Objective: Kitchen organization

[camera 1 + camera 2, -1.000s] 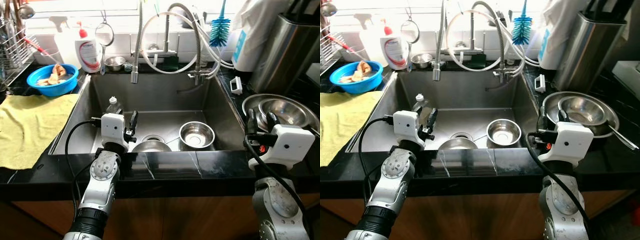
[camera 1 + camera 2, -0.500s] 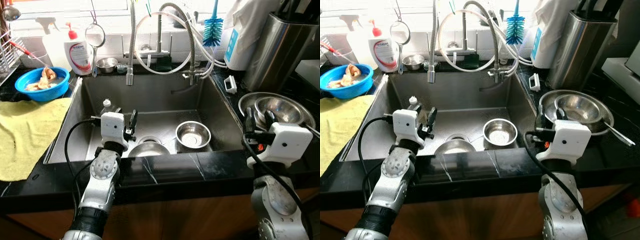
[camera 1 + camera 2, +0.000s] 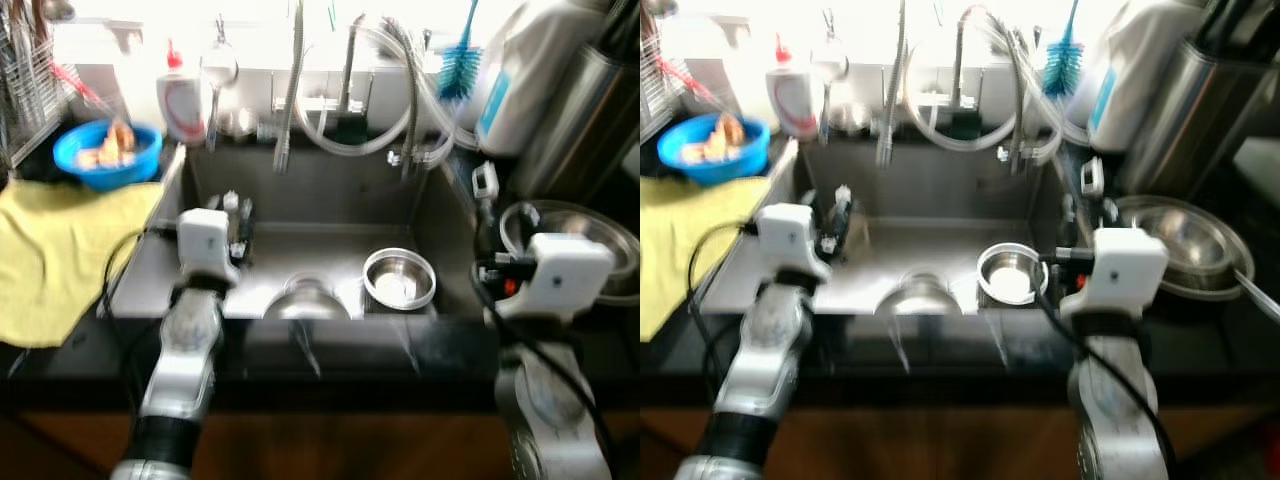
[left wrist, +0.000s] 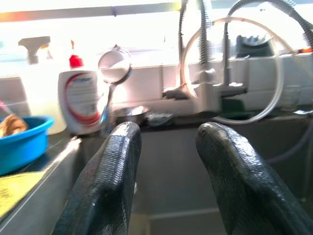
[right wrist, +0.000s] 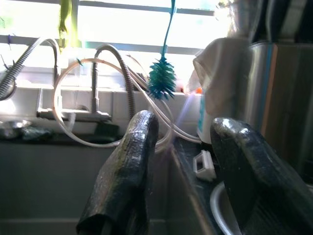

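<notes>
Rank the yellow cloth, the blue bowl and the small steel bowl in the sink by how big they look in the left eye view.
1. Yellow cloth, clearly largest.
2. Blue bowl: it looks bigger than the small steel bowl, though the picture is blurred and the blue bowl sits farther back.
3. Small steel bowl.

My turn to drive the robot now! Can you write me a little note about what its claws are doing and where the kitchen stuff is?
Left claw: open, holding nothing, raised over the left part of the steel sink.
Right claw: open, holding nothing, raised over the sink's right edge.
In the sink: a small round steel bowl on the right of the bottom, another steel bowl at the front edge, and a small bottle on the left.
On the counter: stacked large steel bowls on the right; a blue plastic bowl and a yellow cloth on the left.
Done: nothing picked up yet.
Left: all the tidying. The head views are blurred, so look again first.
</notes>
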